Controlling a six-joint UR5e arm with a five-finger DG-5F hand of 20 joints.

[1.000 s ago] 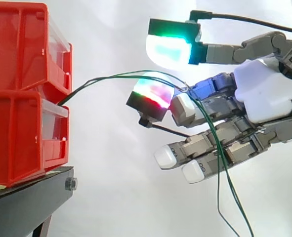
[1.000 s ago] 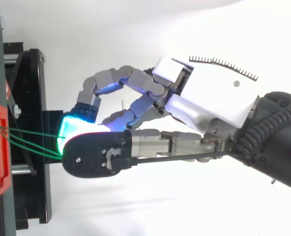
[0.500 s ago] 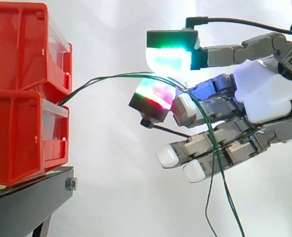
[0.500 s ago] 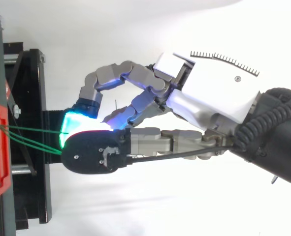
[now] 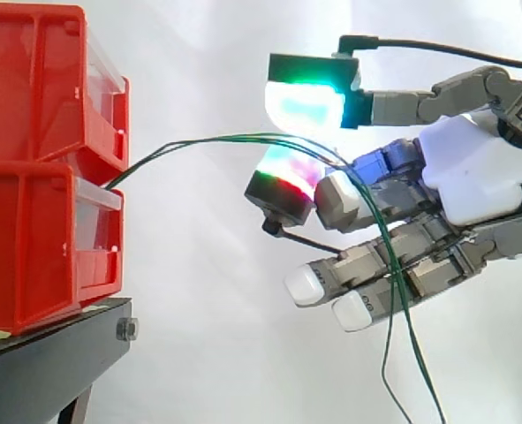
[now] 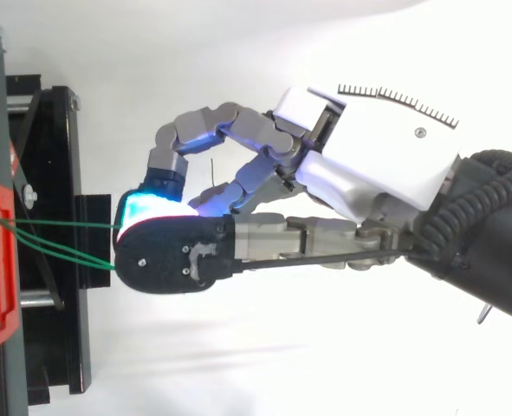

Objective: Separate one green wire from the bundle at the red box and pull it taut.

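Observation:
Thin green wires [image 5: 199, 141] leave the gap between the stacked red bins [image 5: 40, 159] and arch rightward to my hand [image 5: 472, 177]. They pass between its two glowing pads, an upper green-cyan one [image 5: 305, 102] and a lower red-green one [image 5: 283, 177]. The wires lie across the lower pad, and a narrow gap shows under the upper pad. Past the pads the wires drape over the lower fingers [image 5: 358, 274] and hang down. In the top view two wire strands [image 6: 65, 238] run from the red bin [image 6: 0, 260] under the hand's [image 6: 368, 173] upper fingertip [image 6: 173, 256].
The bins stand on a black stand [image 5: 57, 353] at the left, seen from above as a black frame [image 6: 52, 225]. A white curtain fills the background. The loose wire ends [image 5: 415, 380] hang below the hand.
The hand has shifted slightly right, away from the bins. The lower pad has turned its glowing face up toward the upper pad. The hanging wire ends have swung right.

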